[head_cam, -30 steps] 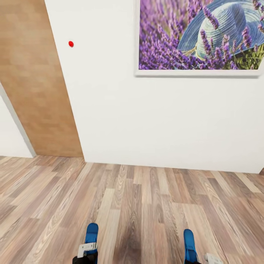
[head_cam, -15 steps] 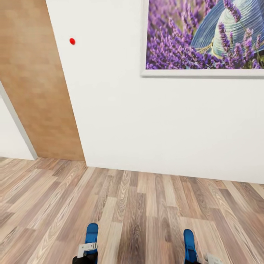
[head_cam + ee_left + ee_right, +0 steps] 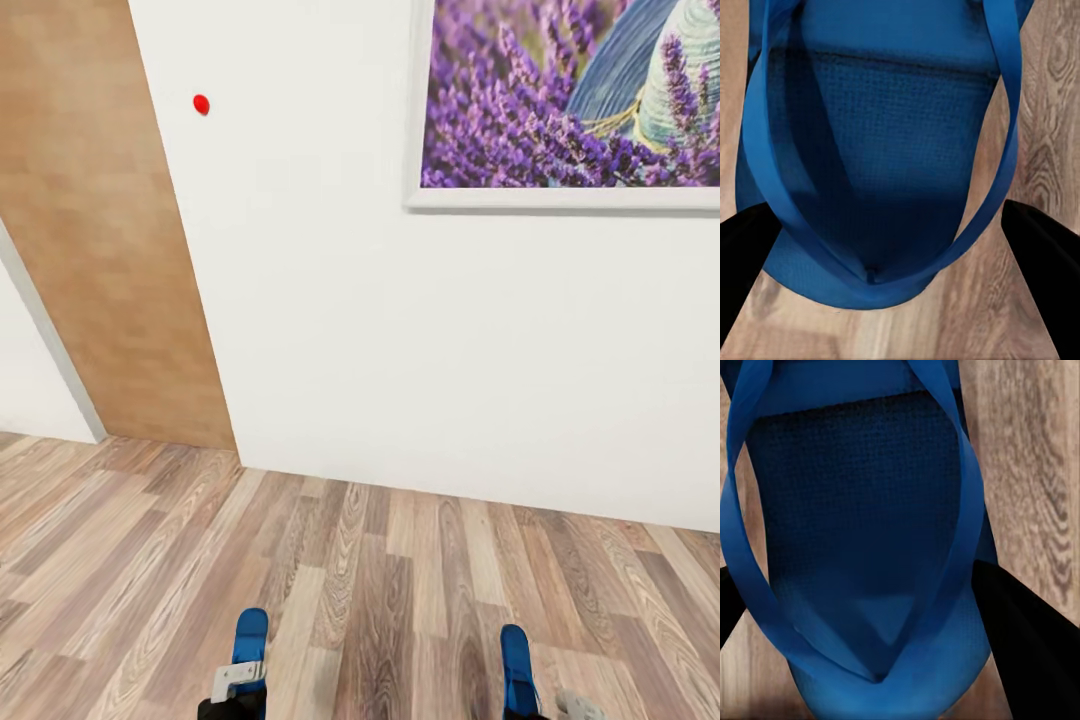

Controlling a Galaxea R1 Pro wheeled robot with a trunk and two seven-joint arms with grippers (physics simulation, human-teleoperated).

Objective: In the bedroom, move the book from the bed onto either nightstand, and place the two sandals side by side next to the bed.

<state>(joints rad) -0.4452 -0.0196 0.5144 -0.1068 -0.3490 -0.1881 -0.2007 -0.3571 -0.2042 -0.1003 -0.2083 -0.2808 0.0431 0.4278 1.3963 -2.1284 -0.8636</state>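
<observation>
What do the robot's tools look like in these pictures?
Little of them shows. In the head view the left tool has a black body with a pale grey plate bearing small dark marks; the right tool shows black with a light grey piece. Both wrist views show plain matte black fingers, with no cables visible.

Two blue sandals, one door, one framed picture.

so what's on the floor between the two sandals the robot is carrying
Nothing: in the head view, only bare wood-plank floor separates the left sandal from the right sandal.
</observation>
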